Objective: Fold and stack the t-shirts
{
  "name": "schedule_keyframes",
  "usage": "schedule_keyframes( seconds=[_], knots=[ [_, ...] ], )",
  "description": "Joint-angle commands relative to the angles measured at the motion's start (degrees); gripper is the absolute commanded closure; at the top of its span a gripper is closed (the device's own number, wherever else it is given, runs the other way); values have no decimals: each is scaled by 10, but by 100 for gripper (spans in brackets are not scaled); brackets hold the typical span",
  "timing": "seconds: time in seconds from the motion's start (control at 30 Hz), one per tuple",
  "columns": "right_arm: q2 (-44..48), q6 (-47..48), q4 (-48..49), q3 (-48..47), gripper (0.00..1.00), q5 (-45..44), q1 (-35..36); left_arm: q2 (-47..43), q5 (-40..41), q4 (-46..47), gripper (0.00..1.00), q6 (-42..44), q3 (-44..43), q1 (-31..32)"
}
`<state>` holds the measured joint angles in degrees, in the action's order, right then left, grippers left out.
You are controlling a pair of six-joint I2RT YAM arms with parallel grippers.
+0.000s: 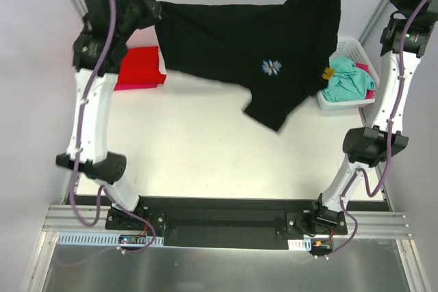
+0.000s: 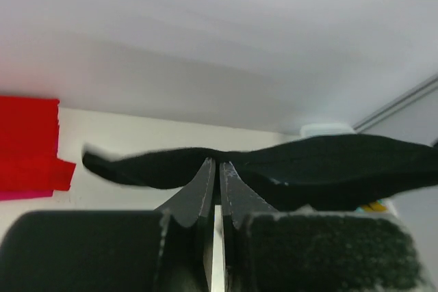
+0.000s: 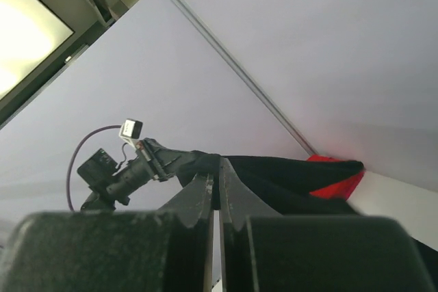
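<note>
Black t-shirt (image 1: 226, 39) aloft, pinched by left end effector (image 2: 217, 166), right end effector (image 3: 217, 166)

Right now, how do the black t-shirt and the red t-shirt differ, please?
The black t-shirt hangs in the air, pinched by the left gripper and right gripper; the red t-shirt lies folded on the table. The black one bears a daisy print; the red one looks plain. Both are tees.

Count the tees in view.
4 clear: black tee stretched in the air between left claw and right claw, red tee folded on the table's far left, pink tee folded under it, teal tee in the basket. A pink scrap beside the teal may be a fifth; the basket could hide more.
</note>
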<state>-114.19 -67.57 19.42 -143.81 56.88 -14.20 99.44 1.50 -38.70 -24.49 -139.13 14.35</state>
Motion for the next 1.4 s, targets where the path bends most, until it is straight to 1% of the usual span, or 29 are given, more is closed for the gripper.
schedule_keyframes(
  seconds=[0.0, 0.03, 0.07, 0.1, 0.13, 0.17, 0.2, 0.23, 0.27, 0.3, 0.33, 0.37, 0.4, 0.43, 0.47, 0.5, 0.53, 0.57, 0.6, 0.63, 0.67, 0.7, 0.77, 0.83, 0.9, 1.07, 1.2, 1.3, 1.37],
  knots=[
    [134, -4, 90, 26, 99, -5, -3, -158, 7, 94, 100, 14, 72, 7],
    [149, -4, 89, 67, 99, 6, -3, -177, 10, 96, 100, 15, 96, 7],
    [162, -7, 91, 88, 99, 29, -3, -212, 11, 98, 100, 15, 124, 7],
    [173, -39, 122, 117, 99, 42, -2, -232, 15, 100, 100, 13, 194, 7],
    [206, -61, 143, 148, 99, 52, 1, -253, 16, 119, 100, 11, 239, 8],
    [228, -83, 174, 249, 99, 65, 4, -293, 19, 124, 100, 7, 283, 9],
    [263, -109, 229, 315, 99, 68, 8, -315, 34, 126, 100, 2, 373, 10],
    [343, -93, 236, 389, 99, 68, 24, -337, 39, 135, 100, -6, 422, 14],
    [399, -36, 213, 547, 99, 72, 33, -380, 45, 136, 100, -13, 471, 16],
    [449, 46, 30, 605, 99, 68, 43, -401, 49, 139, 100, -27, 566, 21],
    [496, 267, -95, 659, 99, 51, 68, -420, 56, 141, 100, -35, 610, 25],
    [575, 363, -212, 689, 99, -3, 86, -455, 61, 143, 100, -50, 650, 33],
    [601, 420, -326, 755, 99, -25, 107, -471, 61, 148, 100, -54, 717, 36],
    [627, 462, -342, 788, 99, -37, 141, -483, 61, 148, 100, -61, 739, 38],
    [655, 477, -359, 812, 99, -53, 157, -500, 55, 142, 100, -71, 756, 42],
    [669, 503, -419, 834, 99, -68, 171, -506, 48, 132, 100, -74, 776, 50],
    [682, 530, -450, 838, 99, -93, 195, -512, 58, 116, 100, -78, 782, 64],
    [694, 559, -472, 846, 99, -128, 205, -521, 100, 95, 100, -85, 788, 81],
    [719, 570, -498, 855, 99, -131, 209, -526, 117, 62, 100, -85, 801, 112],
    [726, 579, -513, 872, 99, -133, 210, -530, 129, 48, 100, -86, 807, 122],
    [731, 608, -533, 876, 99, -142, 211, -541, 137, 37, 100, -89, 812, 126],
    [734, 618, -565, 878, 99, -144, 211, -546, 140, 15, 100, -92, 816, 127],
    [732, 639, -594, 872, 99, -150, 210, -555, 145, -8, 100, -97, 810, 127],
    [738, 662, -622, 855, 99, -153, 210, -558, 155, -40, 100, -99, 788, 127],
    [736, 672, -648, 840, 99, -164, 210, -563, 149, -51, 100, -98, 769, 127],
    [733, 691, -676, 805, 99, -171, 211, -558, 151, -93, 100, -103, 723, 127],
    [734, 700, -705, 780, 99, -179, 211, -563, 154, -100, 100, -101, 702, 127],
    [725, 704, -705, 774, 99, -193, 210, -551, 141, -101, 100, -104, 699, 127],
    [708, 706, -684, 775, 99, -202, 210, -533, 142, -98, 100, -107, 700, 127]
  ],
)
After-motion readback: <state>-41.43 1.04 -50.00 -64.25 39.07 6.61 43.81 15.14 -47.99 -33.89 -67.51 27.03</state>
